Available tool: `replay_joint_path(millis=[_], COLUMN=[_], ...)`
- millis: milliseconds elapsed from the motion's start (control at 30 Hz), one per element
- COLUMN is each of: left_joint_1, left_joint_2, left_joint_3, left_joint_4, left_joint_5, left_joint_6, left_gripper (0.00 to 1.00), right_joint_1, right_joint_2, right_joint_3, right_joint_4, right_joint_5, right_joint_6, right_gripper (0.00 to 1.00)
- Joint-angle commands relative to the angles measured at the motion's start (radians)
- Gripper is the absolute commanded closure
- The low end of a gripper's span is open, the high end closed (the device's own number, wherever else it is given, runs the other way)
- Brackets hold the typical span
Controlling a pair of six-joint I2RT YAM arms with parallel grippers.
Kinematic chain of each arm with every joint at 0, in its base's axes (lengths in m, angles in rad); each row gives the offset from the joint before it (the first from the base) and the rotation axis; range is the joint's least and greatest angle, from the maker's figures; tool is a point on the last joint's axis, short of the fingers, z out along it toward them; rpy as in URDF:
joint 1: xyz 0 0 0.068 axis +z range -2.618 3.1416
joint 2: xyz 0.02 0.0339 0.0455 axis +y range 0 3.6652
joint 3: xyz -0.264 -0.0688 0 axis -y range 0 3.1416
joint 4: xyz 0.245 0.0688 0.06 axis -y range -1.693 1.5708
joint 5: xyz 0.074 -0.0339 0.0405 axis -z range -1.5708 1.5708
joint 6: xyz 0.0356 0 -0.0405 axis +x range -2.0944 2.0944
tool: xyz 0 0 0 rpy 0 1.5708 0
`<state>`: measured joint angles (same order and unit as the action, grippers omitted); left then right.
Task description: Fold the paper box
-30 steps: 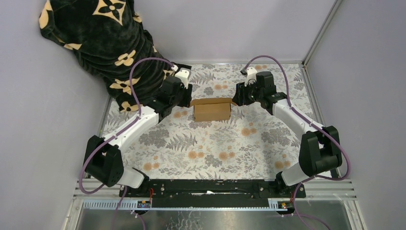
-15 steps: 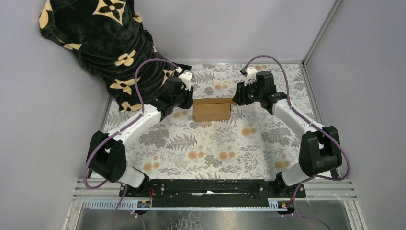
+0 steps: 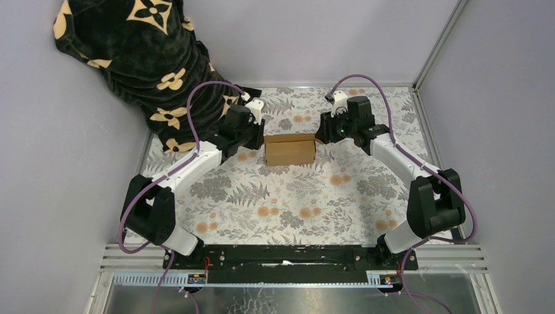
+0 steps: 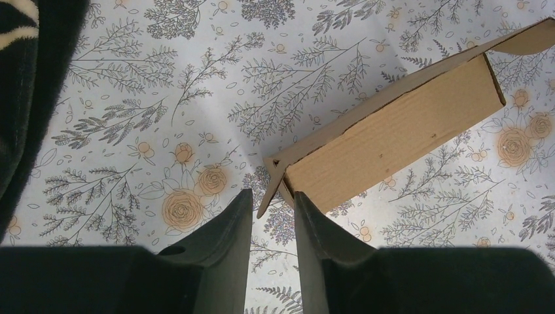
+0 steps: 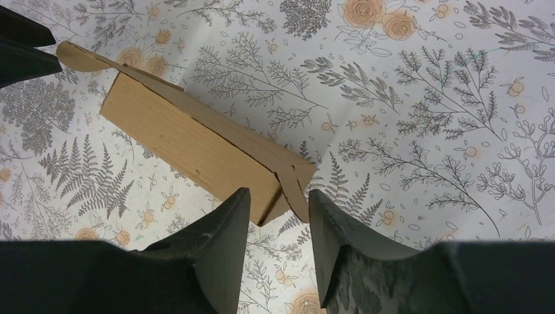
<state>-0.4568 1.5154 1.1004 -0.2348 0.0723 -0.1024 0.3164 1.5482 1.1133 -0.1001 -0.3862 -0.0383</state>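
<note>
- Left gripper [image 4: 272,196]: I hold its jaws partly spread and clamped on nothing. The left end flap [image 4: 270,186] of the paper box [image 4: 393,134] sticks out into the gap between them.
- From that gripper the box stretches away to my right. Its long axis runs side to side across the floral tablecloth [image 3: 288,196], and it lies toward the far side, about midway between my two arms.
- Right gripper [image 5: 279,193]: my jaws are likewise apart. They straddle the right end flap [image 5: 296,190] without visibly squeezing it.
- Neither arm is nearer, since each sits at its own end of the box. I judge the coming move turns on that axis: both end flaps must go inward along it, toward each other.
</note>
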Motion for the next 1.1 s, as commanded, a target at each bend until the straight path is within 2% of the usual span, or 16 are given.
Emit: replay_joint_path(millis=[0, 233, 500, 1067], left_joint_1=[0.007, 0.007, 0.007, 0.006], left_joint_2=[0.007, 0.016, 0.040, 0.045], left_joint_3=[0.029, 0.031, 0.048, 0.054], left_joint_4=[0.043, 0.044, 0.044, 0.047], left_joint_5=[0.016, 0.017, 0.009, 0.002], left_joint_6=[-0.003, -0.007, -0.015, -0.020], left_gripper=[0.65, 0.66, 0.72, 0.75], right_joint_1=[0.015, 0.021, 0.021, 0.021], right_joint_2=[0.011, 0.033, 0.040, 0.048], right_joint_3=[0.048, 0.057, 0.063, 0.066], right_joint_4=[0.013, 0.014, 0.013, 0.013], right_joint_5=[-0.010, 0.012, 0.021, 0.027], right_joint_6=[-0.022, -0.024, -0.025, -0.027], right_gripper=[0.54, 0.54, 0.58, 0.63])
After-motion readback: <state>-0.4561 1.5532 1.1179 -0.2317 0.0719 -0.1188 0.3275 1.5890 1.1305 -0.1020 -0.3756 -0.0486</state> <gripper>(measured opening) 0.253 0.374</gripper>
